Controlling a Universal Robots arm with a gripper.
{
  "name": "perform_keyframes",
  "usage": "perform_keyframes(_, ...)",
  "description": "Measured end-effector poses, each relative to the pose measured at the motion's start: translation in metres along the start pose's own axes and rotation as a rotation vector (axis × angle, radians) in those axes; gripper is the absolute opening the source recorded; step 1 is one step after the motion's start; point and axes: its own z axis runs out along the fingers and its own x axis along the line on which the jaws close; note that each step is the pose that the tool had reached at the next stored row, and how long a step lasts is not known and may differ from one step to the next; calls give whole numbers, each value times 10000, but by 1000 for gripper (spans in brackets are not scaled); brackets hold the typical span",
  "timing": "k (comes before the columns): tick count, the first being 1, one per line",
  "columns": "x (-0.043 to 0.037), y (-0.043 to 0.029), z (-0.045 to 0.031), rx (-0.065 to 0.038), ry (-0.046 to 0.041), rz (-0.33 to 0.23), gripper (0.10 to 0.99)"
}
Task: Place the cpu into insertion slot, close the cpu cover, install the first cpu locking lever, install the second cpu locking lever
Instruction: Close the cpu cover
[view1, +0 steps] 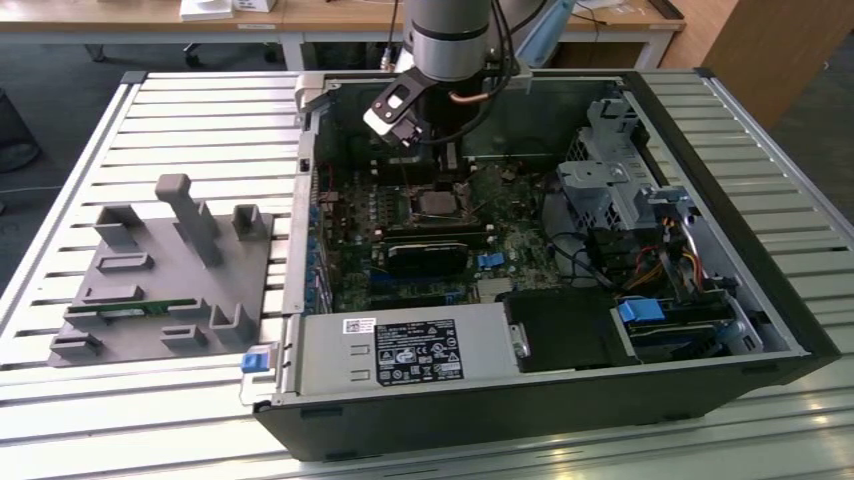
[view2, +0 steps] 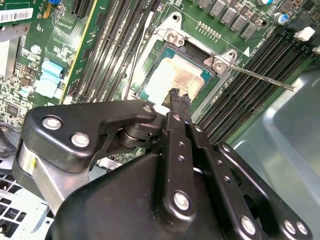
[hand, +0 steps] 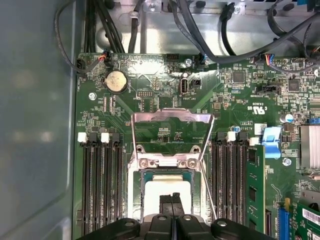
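Hand (hand: 172, 199) (fingers (hand: 166, 205) together, nothing between them) directly over the cpu (hand: 156, 186) in the socket (hand: 134, 186)

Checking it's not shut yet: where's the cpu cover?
In the first wrist view the cpu cover stands open at the socket's edge, beside the cpu, between memory slots.

You are working in a robotics lab or test workshop set in office-like space. Your tool (view1: 404, 125) hangs inside an opened desktop computer case (view1: 534, 410) that lies on a slatted metal worktop (view1: 200, 120), its green motherboard (view1: 527, 255) bare under the tool. Well apart from the tool, toward the exterior view's left, a grey fixture block (view1: 167, 275) with moulded holders sits on the same slats. Beyond the tool stand wooden desks (view1: 334, 15) over dark floor (view1: 54, 65).
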Motion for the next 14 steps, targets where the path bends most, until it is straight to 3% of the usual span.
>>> perform_keyframes(14, 0, 1, -24, 0, 0, 3, 106)
